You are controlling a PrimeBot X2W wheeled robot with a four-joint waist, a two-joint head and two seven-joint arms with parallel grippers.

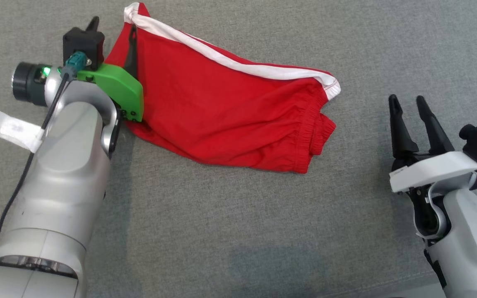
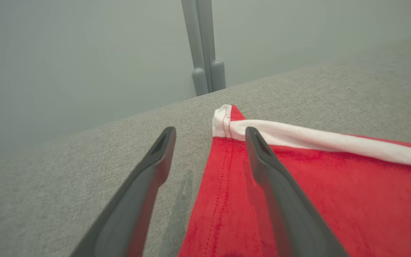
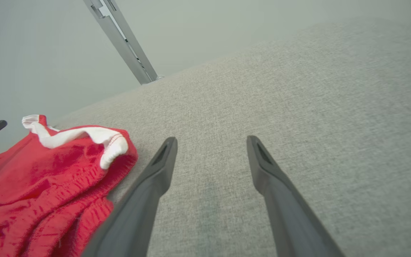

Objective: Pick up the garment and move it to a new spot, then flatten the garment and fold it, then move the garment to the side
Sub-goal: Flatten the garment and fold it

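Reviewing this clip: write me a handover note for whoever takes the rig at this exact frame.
Left gripper: open, empty, fingers straddling the left edge of the red garment, near its white-trimmed corner.
Right gripper: open, empty, over the bare grey surface right of the garment, apart from it.
Garment: lies on the surface, mostly spread, bunched at its right end.
Done: set down; neither gripper holds it.
Left: probably smooth the bunched end, fold, move it aside; whether it is already folded I cannot tell.
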